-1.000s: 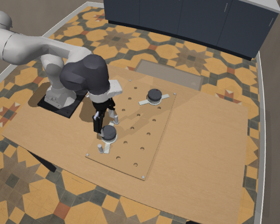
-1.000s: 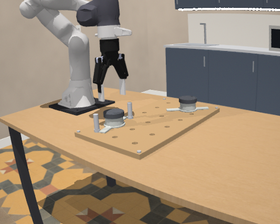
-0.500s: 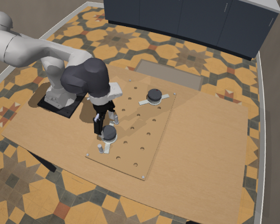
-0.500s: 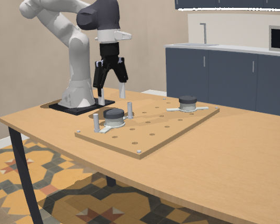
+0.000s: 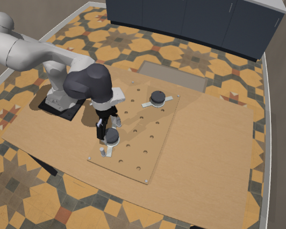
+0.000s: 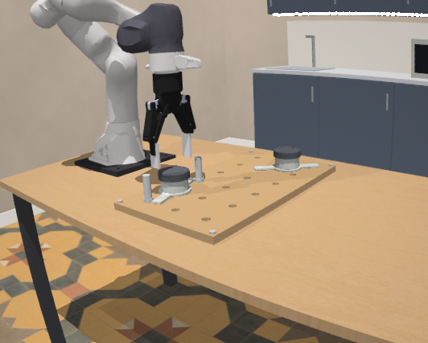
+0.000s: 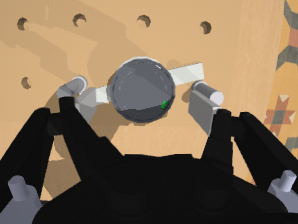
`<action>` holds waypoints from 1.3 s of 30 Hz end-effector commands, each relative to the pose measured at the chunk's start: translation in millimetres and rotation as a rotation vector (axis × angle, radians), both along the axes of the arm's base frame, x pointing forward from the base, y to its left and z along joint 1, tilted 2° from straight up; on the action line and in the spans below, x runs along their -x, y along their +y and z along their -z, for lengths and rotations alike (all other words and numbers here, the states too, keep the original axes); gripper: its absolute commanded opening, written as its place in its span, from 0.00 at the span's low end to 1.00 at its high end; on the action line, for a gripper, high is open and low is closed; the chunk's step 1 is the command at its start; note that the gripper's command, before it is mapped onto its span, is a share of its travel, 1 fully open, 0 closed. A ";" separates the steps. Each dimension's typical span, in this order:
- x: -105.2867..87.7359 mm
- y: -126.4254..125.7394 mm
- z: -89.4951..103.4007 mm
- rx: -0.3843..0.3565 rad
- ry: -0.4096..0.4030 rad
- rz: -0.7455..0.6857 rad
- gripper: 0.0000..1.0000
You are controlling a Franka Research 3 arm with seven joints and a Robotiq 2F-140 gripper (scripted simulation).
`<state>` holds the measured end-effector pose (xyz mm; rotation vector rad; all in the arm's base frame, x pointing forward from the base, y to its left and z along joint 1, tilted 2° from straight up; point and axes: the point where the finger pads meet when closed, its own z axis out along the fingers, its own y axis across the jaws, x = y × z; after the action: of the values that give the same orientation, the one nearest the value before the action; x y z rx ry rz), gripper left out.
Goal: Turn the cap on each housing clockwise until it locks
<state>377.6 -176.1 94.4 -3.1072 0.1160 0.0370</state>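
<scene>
I have the arm (image 5: 30, 54) (image 6: 122, 76) reaching out from its base, elbow raised, wrist turned so the jaws (image 5: 109, 133) (image 6: 170, 158) point down. They stand apart with nothing between the pads, above and a little to the base side of the nearer housing as my exterior view shows it. From the wrist view, its cap sits between the two fingers in outline, slightly ahead of them.

I count two housings, both upright on one drilled board (image 5: 154, 164) (image 6: 213, 237) (image 7: 220, 50) on the worktop (image 5: 205, 150) (image 6: 347, 225). The first housing (image 5: 113, 144) (image 6: 174, 188) wears a dark cap (image 5: 112, 135) (image 6: 174, 174) (image 7: 142, 90) with one green mark showing in my wrist view; the second housing (image 5: 158, 104) (image 6: 286, 163) wears another dark cap (image 5: 158, 97) (image 6: 286, 152). Each has two flat arms at its foot. Two upright pegs (image 5: 102, 152) (image 6: 147, 188) (image 7: 207, 92) stand beside the first housing, one near each flat arm. I cannot tell whether either cap is locked.
</scene>
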 end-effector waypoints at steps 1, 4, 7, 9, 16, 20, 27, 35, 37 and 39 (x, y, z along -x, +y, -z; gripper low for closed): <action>-2.8 0.1 4.6 0.003 -0.009 0.003 0.78; -2.8 0.1 8.5 0.003 -0.009 0.003 0.78; -2.8 0.2 12.1 0.003 -0.009 0.003 0.78; -2.7 0.2 14.4 0.004 -0.009 0.003 0.78; -2.7 0.3 19.3 0.004 -0.009 0.003 0.78; -2.6 0.4 22.5 0.003 -0.009 0.003 0.78; -2.6 0.4 26.1 0.003 -0.009 0.003 0.78; -2.6 0.5 28.4 0.003 -0.009 0.003 0.78; -2.6 0.5 28.8 0.003 -0.009 0.003 0.78; -2.6 0.5 29.0 0.003 -0.009 0.003 0.78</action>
<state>379.2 -175.7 66.1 -3.1078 0.1175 0.0285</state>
